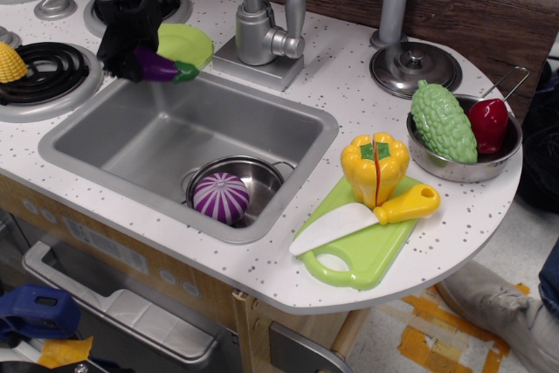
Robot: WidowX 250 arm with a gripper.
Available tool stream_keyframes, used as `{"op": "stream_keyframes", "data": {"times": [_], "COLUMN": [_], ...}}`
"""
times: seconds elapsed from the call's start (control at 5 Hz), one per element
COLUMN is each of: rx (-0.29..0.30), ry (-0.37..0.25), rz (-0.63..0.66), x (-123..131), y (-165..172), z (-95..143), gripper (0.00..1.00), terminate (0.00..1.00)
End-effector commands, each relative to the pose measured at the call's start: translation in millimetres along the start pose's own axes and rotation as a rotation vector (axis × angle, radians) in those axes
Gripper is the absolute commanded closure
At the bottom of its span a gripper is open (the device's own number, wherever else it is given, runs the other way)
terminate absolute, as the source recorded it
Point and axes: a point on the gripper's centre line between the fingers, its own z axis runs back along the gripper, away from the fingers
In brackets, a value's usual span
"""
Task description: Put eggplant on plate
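The glossy dark-purple eggplant [162, 66] with a green cap lies sideways in my black gripper [131, 59], cap pointing right. The gripper is shut on it and holds it in the air above the sink's back left rim. The round lime-green plate [188, 42] lies on the counter just behind and to the right of the eggplant, left of the faucet. The arm hides the plate's left edge.
A steel sink [131, 141] holds a small pot with a purple-and-white striped ball [220, 196]. A faucet [259, 28] stands right of the plate. Stove burners [48, 72] and a corn cob [10, 62] are at left. A cutting board [367, 246] with yellow pepper and knife sits at right.
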Motion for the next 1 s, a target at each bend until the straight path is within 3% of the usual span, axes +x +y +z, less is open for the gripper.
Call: {"op": "stream_keyframes", "data": {"times": [0.0,0.2,0.4,0.8], "rx": [0.096,0.118,0.129,0.129], "ry": [0.014,0.016,-0.024,-0.024], "rz": [-0.057,-0.088,-0.112,-0.112], "x": [-25,-34,-42,-42], "y": [37,48,56,56], "z": [-1,-6,-15,-15], "gripper": [0.0,0.0,0.0,0.0], "terminate": [0.0,0.0,0.0,0.0]}}
